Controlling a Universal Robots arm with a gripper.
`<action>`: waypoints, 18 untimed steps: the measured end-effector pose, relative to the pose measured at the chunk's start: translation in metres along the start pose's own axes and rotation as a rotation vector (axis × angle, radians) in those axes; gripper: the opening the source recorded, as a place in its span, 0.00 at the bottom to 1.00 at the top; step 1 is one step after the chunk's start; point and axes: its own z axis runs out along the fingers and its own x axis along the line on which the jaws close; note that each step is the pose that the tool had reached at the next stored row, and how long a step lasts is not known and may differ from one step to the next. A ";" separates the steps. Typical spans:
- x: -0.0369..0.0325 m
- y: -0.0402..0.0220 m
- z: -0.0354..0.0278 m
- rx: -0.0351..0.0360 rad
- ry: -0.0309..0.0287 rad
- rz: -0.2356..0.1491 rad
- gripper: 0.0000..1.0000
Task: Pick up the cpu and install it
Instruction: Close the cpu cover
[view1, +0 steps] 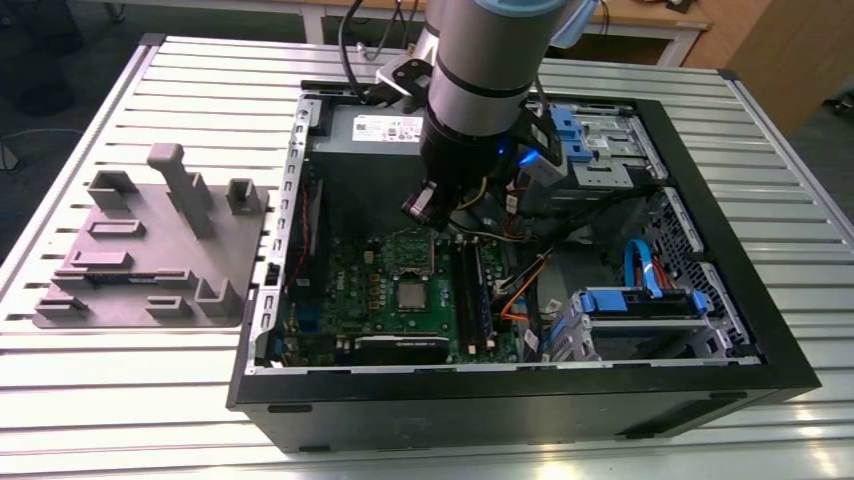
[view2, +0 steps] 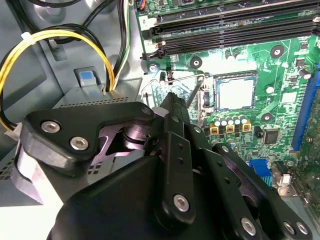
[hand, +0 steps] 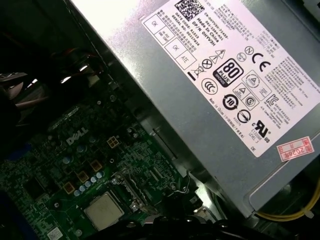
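The cpu (view1: 411, 293) is a small silvery square lying flat in the socket of the green motherboard (view1: 350, 290) inside the open computer case. Both wrist views show it, the cpu (view2: 236, 93) with the socket's thin metal lever beside it, and the cpu (hand: 103, 210) seated among small capacitors. My gripper (view1: 422, 205) hangs above the board, between the power supply and the socket, apart from the chip. Its black linkages, the gripper (view2: 172, 107), stand in front of the board with nothing seen in them.
The grey power-supply box (view1: 374, 130) with its white label sits at the case's far end. Memory slots (view1: 470, 285), orange and yellow cables (view1: 523, 290) and blue drive brackets (view1: 641, 300) crowd the exterior view's right. A grey fixture plate (view1: 154, 250) lies outside on the slatted table.
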 end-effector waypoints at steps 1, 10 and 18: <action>0.0000 0.0000 0.0000 0.0000 0.0000 0.000 0.10; 0.0014 -0.0013 -0.0002 0.0000 0.0000 0.000 0.10; 0.0038 -0.0032 -0.0005 0.0000 0.0001 0.000 0.10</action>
